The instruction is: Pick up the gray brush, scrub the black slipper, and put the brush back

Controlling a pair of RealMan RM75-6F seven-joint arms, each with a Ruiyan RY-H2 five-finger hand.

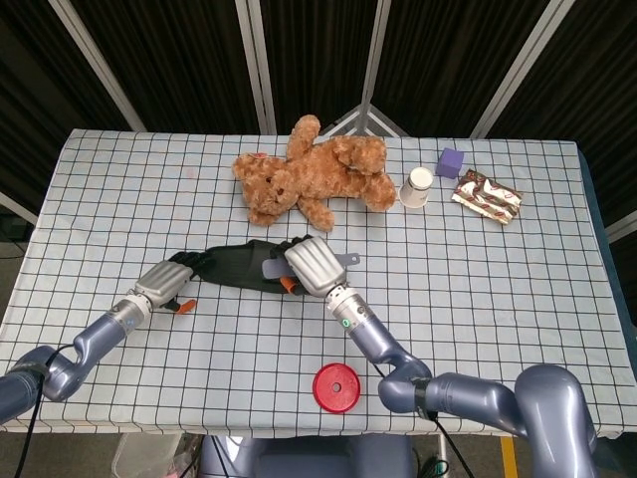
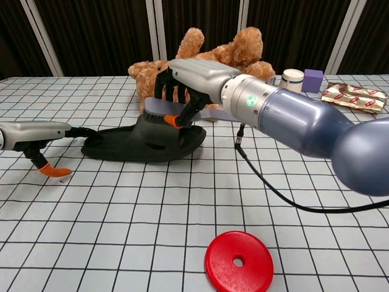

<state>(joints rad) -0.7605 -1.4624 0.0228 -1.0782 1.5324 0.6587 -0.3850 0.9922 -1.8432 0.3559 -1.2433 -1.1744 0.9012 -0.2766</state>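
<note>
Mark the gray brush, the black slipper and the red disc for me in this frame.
gray brush (image 2: pixel 159 107), chest view, on the brush head above the slipper's strap.
black slipper (image 2: pixel 124 146), chest view, on the side of the sole.
red disc (image 2: pixel 239 261), chest view, on its top face beside the centre hole.

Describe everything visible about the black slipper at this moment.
The black slipper is a matte, rubbery-looking slide with a wide strap over the front, lying sole-down on the checked tablecloth, lengthwise across the table in front of the teddy bear. The left hand touches its one end with dark fingers, seemingly steadying it. The right hand holds the gray brush on top of the strap, bristles down against it. No damage or dirt is discernible.
</note>
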